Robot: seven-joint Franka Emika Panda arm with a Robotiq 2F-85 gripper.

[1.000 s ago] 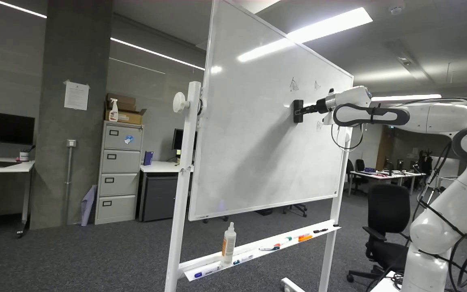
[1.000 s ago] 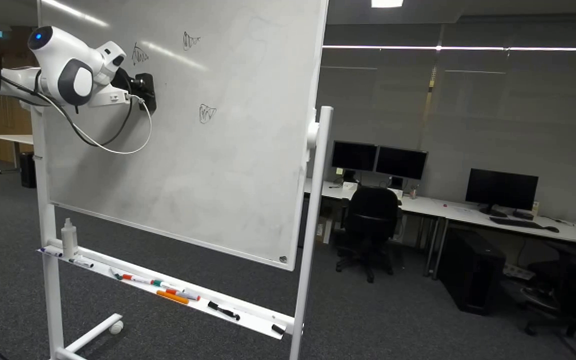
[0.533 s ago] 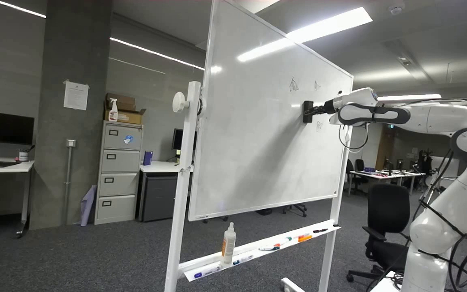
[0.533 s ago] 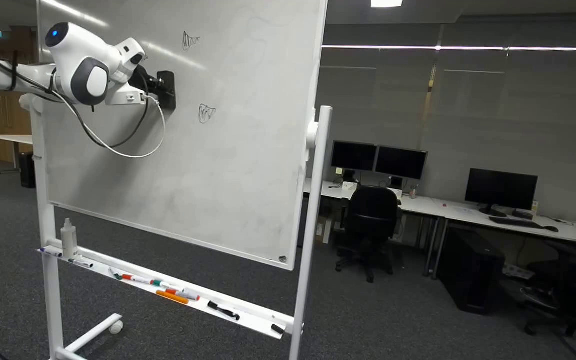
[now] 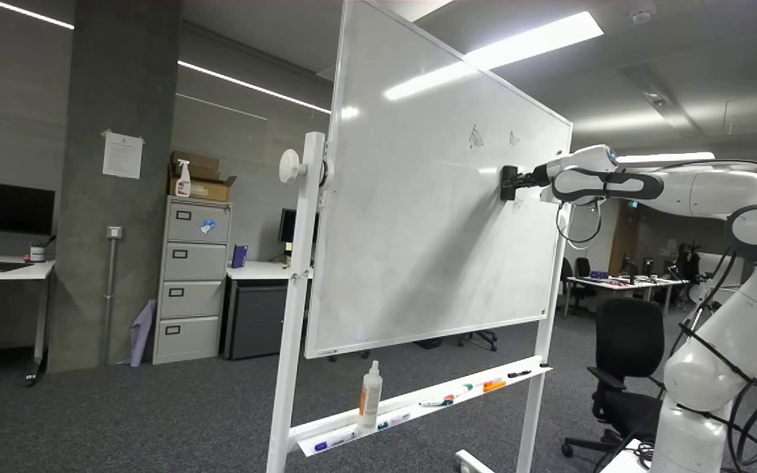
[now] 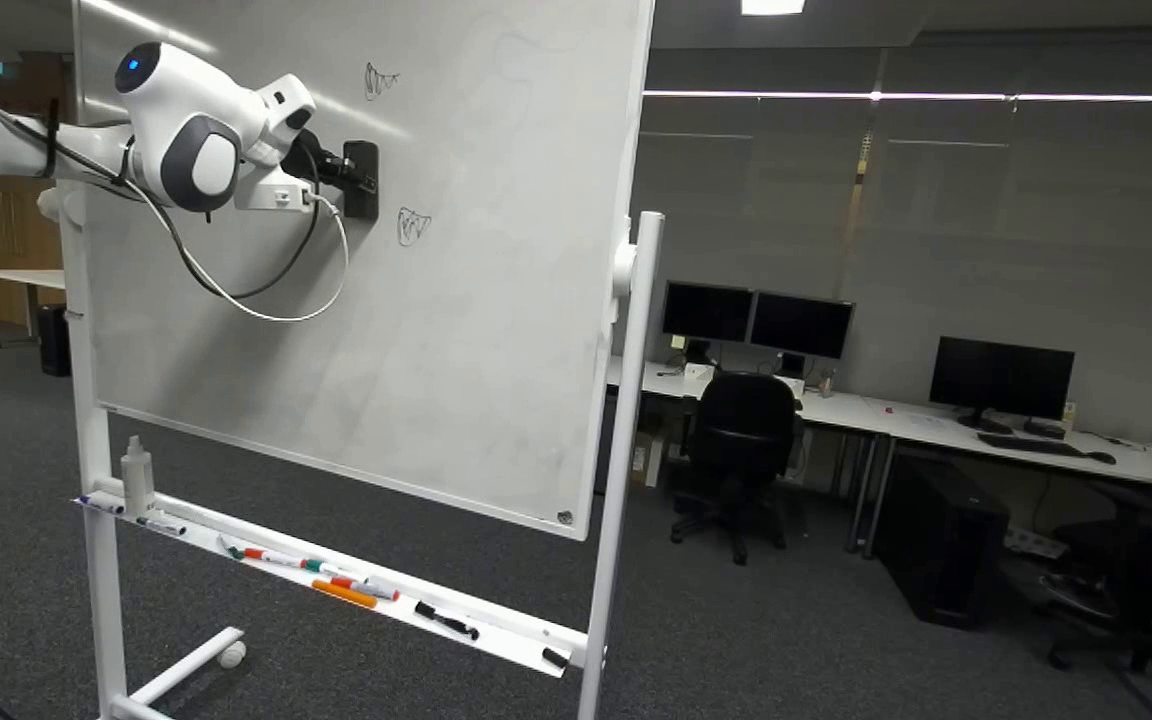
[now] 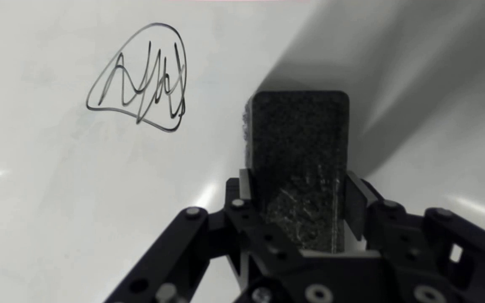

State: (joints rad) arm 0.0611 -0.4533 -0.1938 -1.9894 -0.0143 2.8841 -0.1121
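slid sideways along the whiteboard [image 5: 385, 197] over the past second, toward the right edge of both exterior views, and brought the black eraser [image 5: 508, 192] along in the gripper [image 5: 516, 179]. in an exterior view, reaches in from the right with the white arm [image 5: 720, 190] and holds the eraser upright at the board's face, below two small black scribbles [image 5: 476, 137], throwing a long slanting shadow [image 5: 447, 263] down the board. also shows a white tray [image 5: 408, 402] under the board, bearing an upright bottle [image 5: 370, 399], an orange marker [image 5: 494, 386] and several other markers; farther back, a grey filing cabinet [image 5: 204, 299] on the left and a black office chair [image 5: 629, 341] on the right. in an exterior view, reaches in from the left, trails a looped white cable [image 6: 286, 319] from the wrist, and has the eraser just beyond, upright against the board's upper half. takes in, at the right, dark monitors [image 6: 708, 312] on a long white desk [image 6: 856, 410]. in the wrist view, grips the eraser by its two long sides with the finger pads [image 7: 245, 185], holding the jaws apart only by the eraser's width. looks also onto an outlined scribble [image 7: 143, 84] on the board, near the eraser and apart from it.
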